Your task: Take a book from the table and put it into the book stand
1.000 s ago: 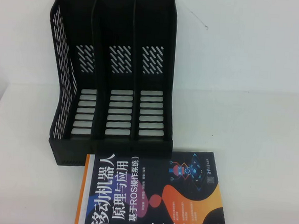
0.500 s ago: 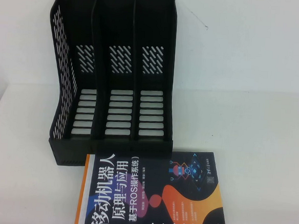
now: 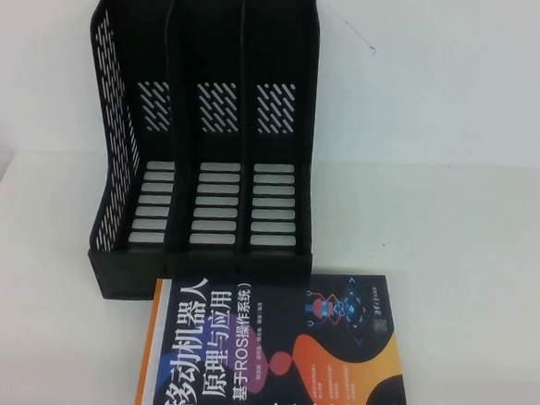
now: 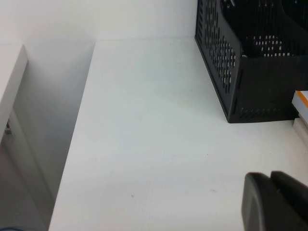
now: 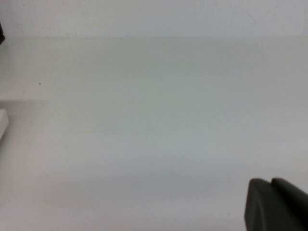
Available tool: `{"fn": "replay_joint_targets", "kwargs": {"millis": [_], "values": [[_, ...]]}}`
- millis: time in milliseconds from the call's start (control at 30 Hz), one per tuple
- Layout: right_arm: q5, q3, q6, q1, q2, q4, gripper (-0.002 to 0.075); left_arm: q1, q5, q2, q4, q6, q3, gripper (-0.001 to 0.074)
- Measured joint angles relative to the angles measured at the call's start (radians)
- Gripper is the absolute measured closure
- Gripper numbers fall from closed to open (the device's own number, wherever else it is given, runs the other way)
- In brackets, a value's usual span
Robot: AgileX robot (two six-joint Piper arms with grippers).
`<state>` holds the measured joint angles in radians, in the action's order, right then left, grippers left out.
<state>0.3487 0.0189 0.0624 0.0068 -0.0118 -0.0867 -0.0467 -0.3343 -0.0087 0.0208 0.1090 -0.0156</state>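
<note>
The dark book (image 3: 283, 352) with white Chinese title, orange and purple blobs and an orange spine edge lies flat on the white table (image 3: 454, 225), just in front of the black three-slot book stand (image 3: 205, 142). All three slots are empty. Neither gripper shows in the high view. My left gripper (image 4: 271, 178) is shut and empty over bare table, to the left of the stand (image 4: 250, 57); a corner of the book (image 4: 301, 103) shows beside the stand. My right gripper (image 5: 271, 183) is shut and empty over bare table.
The table's left edge (image 4: 72, 154) drops off near the left gripper, with a white wall behind the stand. A white edge (image 5: 2, 122) shows at the side of the right wrist view.
</note>
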Motion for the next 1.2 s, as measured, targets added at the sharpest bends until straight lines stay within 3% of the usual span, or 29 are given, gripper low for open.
{"fn": "replay_joint_targets", "kwargs": {"millis": [633, 733, 867, 1033, 1200], "values": [[0.000, 0.000, 0.000, 0.000, 0.000, 0.000, 0.0729, 0.000, 0.021, 0.000, 0.000, 0.000, 0.000, 0.0738], [-0.014, 0.002, 0.000, 0.000, 0.000, 0.000, 0.0729, 0.000, 0.109, 0.000, 0.005, 0.000, -0.007, 0.0737], [-0.116, 0.010, 0.000, 0.000, 0.000, 0.000, 0.0729, 0.000, 0.373, 0.000, 0.054, 0.000, -0.007, 0.0737], [-0.393, 0.010, 0.000, 0.000, 0.000, 0.000, 0.0729, 0.000, 0.676, 0.000, 0.080, 0.000, -0.007, 0.0738], [-0.630, 0.010, 0.000, 0.000, 0.000, 0.002, 0.0729, 0.000, 0.865, -0.001, 0.081, 0.000, -0.007, 0.0737]]}}
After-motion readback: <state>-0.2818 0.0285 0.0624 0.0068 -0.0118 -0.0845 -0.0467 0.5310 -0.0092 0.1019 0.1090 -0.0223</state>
